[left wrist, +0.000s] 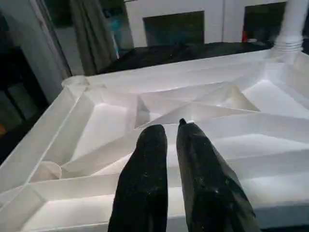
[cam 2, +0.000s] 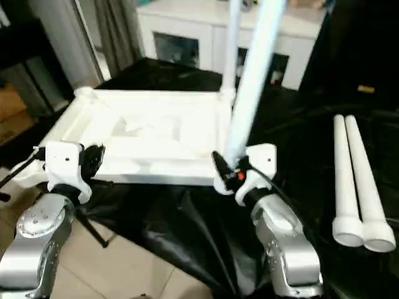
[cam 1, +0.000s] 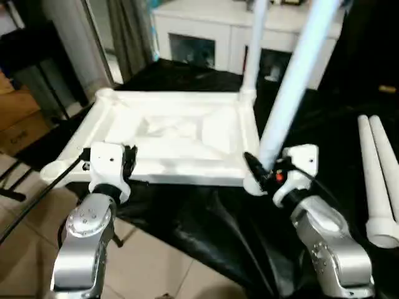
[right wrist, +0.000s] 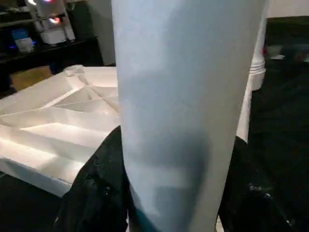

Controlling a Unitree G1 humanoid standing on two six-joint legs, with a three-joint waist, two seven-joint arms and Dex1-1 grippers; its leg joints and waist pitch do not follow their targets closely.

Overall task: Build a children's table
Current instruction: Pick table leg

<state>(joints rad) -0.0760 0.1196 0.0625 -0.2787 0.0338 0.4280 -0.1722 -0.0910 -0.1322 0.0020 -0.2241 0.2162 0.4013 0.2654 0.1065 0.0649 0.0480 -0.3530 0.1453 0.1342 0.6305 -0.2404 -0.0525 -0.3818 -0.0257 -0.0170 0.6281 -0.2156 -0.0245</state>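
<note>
Looking down, we see the white plastic rectangular tabletop lying with its ribbed underside up on a black cloth, near a white cabinet with glass-fronted shelves. One long white tubular leg stands upright in the far right corner socket. Our right gripper is closed around a second white tubular leg, which leans over the near right corner of the tabletop. Two more white legs lie side by side on the cloth at the right, touching. Our left gripper hovers over the near left edge, its black fingers almost together and holding nothing.
</note>
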